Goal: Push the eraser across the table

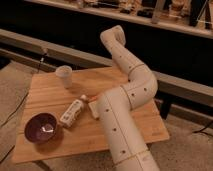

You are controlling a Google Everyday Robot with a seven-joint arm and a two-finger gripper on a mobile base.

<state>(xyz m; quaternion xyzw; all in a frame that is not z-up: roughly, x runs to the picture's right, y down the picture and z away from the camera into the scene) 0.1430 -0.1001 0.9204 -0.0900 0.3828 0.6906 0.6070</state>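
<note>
The eraser is the beige block, partly hidden by my arm. The table (50, 95) is a light plank top in the middle of the camera view. My white arm (120, 130) rises from the bottom edge, crosses the table's centre, bends at an elbow (142, 90) and runs up to a rounded end (116, 36) above the far edge. The gripper itself is not visible anywhere along the arm.
A pale cup (64, 76) stands near the far left corner. A white bottle (71, 113) lies left of the arm, with a purple bowl (41, 128) at the front left. An orange stick (86, 98) and the beige block (93, 109) peek out beside the arm.
</note>
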